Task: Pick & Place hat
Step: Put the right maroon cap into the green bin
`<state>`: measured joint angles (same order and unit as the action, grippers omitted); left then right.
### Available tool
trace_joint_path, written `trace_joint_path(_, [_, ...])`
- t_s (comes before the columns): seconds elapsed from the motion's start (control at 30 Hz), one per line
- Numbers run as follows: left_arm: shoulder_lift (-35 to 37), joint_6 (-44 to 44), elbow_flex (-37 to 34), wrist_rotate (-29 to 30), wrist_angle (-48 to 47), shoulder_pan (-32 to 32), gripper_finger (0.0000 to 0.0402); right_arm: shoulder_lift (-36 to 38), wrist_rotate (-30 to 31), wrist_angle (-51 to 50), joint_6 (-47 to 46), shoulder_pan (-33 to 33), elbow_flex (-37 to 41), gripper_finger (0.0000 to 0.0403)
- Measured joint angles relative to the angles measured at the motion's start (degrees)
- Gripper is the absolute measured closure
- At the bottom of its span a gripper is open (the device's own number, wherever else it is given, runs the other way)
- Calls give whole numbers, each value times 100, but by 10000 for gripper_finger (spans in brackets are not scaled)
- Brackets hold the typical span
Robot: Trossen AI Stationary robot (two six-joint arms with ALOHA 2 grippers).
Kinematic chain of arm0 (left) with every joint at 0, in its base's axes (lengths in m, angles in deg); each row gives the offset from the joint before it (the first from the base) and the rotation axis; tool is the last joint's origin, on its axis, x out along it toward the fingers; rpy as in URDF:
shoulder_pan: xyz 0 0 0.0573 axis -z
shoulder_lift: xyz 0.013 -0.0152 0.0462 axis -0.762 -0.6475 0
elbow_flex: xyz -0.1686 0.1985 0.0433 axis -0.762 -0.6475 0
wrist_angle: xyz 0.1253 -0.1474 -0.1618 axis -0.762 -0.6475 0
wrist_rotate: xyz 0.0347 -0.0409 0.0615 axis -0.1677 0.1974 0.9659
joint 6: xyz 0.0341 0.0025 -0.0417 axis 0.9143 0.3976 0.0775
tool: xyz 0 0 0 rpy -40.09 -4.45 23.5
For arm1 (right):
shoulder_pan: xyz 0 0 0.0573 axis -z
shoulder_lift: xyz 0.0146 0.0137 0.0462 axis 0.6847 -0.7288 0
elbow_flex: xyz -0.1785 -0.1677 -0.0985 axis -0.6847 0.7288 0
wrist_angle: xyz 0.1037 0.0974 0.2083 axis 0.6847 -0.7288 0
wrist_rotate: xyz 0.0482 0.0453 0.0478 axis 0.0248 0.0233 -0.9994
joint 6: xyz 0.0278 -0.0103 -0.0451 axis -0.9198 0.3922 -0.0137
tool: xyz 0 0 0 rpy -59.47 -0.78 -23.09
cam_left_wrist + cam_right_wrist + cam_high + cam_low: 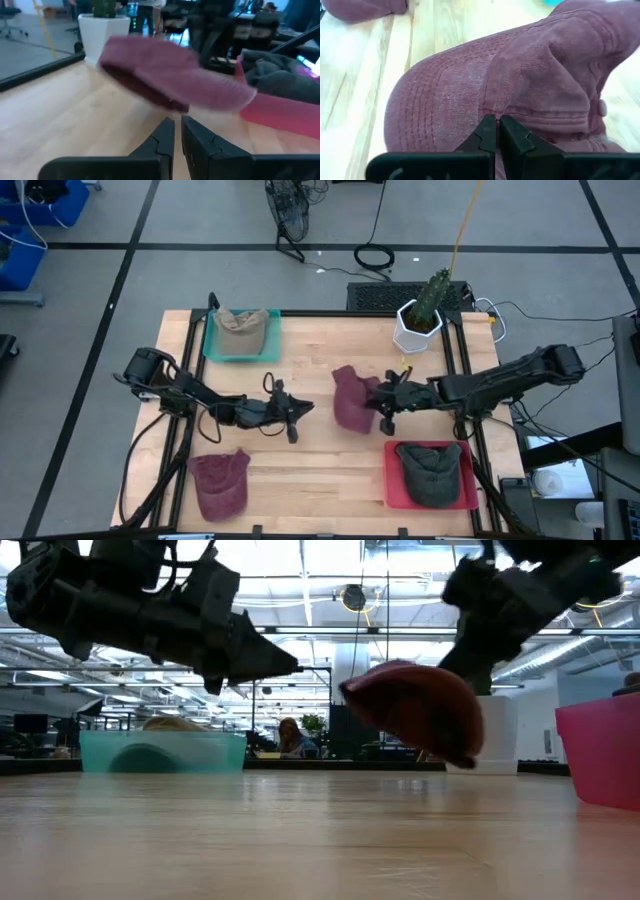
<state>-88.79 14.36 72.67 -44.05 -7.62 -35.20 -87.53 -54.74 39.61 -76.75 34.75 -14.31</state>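
- The maroon cap [352, 398] sits near the middle of the table [320, 470], a little toward my right side; in the low view [418, 710] it hangs clear of the wood, lifted off the surface.
- My right gripper [384, 402] has its fingers pinched together on the cap's cloth; the right wrist view shows the two dark fingers [485, 134] meeting at a seam of the fabric [520, 85], so I am gripping the cap.
- My right arm reaches in from the right edge of the table, level with the cap.
- My left gripper [296, 412] hovers above the wood, near the cap's left side but apart from it; its fingers [162, 140] stand almost closed with only a thin slit between them, and they hold nothing.
- The red tray [392, 480] lies just in front of my right gripper, at the table's near right corner, with a dark grey cap [432, 470] inside it.
- The teal tray [212, 348] sits at the far left corner and carries a tan cap [242, 323].
- A second maroon cap [220, 483] lies on the bare wood at the near left corner, well apart from both grippers.
- A white pot with a cactus [424, 315] stands at the far right of the table, beyond my right arm.
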Motion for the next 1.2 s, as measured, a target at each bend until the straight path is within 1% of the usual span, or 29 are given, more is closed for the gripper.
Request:
trace_joint_path(0.1, [214, 227, -4, -1, -70, 89, 364, -610, -199, 352, 145, 139, -239, 400])
trace_joint_path(0.3, [473, 681, -6, 6, -33, 239, 364, -1852, -311, 282, 677, 282, -1290, 400])
trace_joint_path(0.37, [523, 799, -6, 6, -61, 278, 364, -2198, -440, 134, 843, 330, -1710, 400])
trace_joint_path(0.53, [554, 868, -6, 13, -138, 334, 364, -2949, -594, -171, 1015, 441, -2599, 400])
trace_joint_path(0.67, [555, 812, -6, 54, -243, 373, 364, -3435, -570, -116, 1058, 438, -3064, 397])
trace_joint_path(0.8, [552, 618, -6, 158, -563, 380, 364, -3787, -396, -93, 1034, 436, -3183, 396])
trace_joint_path(0.97, [550, 545, -6, 165, -888, 409, 364, -3979, -400, -8, 1024, 471, -3185, 390])
trace_joint_path(1.1, [550, 478, -6, 164, -902, 415, 364, -3972, -411, 230, 1154, 468, -3185, 366])
trace_joint_path(1.2, [550, 487, -6, 152, -904, 442, 364, -3802, -411, 321, 1331, 458, -3187, 337])
